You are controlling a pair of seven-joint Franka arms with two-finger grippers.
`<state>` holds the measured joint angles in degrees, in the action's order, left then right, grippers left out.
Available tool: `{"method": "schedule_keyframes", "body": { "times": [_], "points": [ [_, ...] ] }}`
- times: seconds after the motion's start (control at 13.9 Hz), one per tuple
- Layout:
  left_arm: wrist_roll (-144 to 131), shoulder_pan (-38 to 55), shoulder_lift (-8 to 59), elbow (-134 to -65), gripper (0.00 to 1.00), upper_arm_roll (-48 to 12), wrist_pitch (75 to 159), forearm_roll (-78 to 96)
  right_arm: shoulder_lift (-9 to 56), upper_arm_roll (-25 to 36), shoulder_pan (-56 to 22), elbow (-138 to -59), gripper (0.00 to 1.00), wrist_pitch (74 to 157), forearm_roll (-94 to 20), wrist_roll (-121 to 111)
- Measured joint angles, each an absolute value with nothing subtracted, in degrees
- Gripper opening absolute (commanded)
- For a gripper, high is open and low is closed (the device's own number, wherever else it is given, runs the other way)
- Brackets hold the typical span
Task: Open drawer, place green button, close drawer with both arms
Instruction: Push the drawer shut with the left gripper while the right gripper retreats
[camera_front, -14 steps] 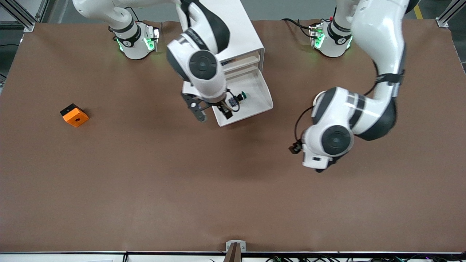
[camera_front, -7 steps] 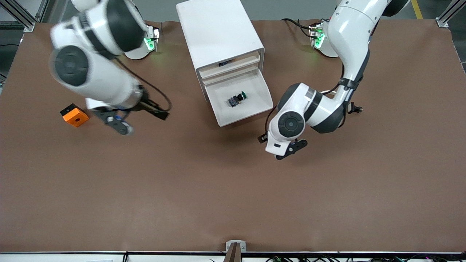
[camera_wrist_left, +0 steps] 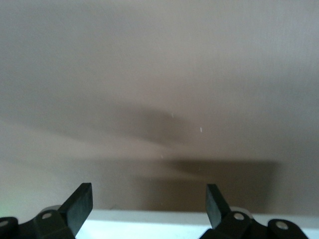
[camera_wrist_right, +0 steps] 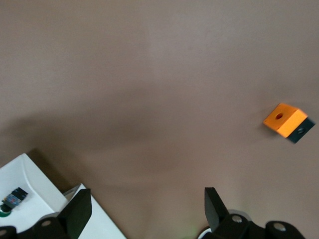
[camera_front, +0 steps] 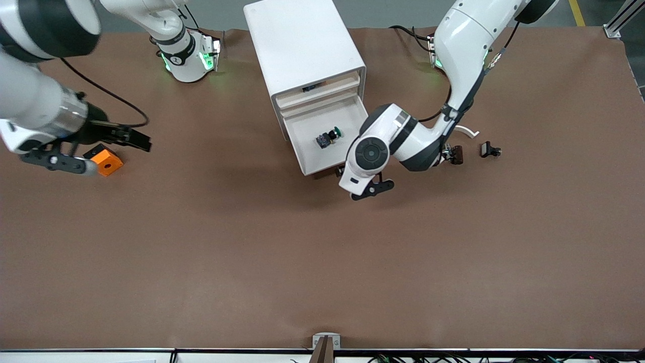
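The drawer (camera_front: pixel 330 138) stands pulled out of the white cabinet (camera_front: pixel 302 45), with the button (camera_front: pixel 327 137) lying inside it. The left gripper (camera_front: pixel 364 187) hangs just in front of the drawer's front edge, fingers spread and empty. The right gripper (camera_front: pixel 95 151), also spread and empty, is high above the table between the orange cube (camera_front: pixel 107 160) and the cabinet.
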<state>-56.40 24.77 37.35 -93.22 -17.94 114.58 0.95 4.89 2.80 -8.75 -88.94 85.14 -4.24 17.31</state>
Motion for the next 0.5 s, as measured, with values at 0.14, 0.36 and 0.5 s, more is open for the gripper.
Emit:
{"method": "schedule_keyframes", "body": {
  "times": [0.14,0.36,0.5],
  "points": [
    [-56.23,25.91,38.07,-93.72,1.00,-18.14,114.64,0.90,3.65,2.81,-6.53,-89.53,1.00,85.16,-3.44,14.25],
    [-56.22,26.56,38.65,-93.77,1.00,-19.16,114.64,0.90,1.19,2.67,-5.57,-92.00,1.00,85.81,-2.31,12.38],
    [-56.22,26.60,38.67,-94.03,1.00,-20.71,114.57,0.90,-0.78,2.68,-4.91,-94.77,1.00,87.37,-2.18,10.61]
  ]
}}
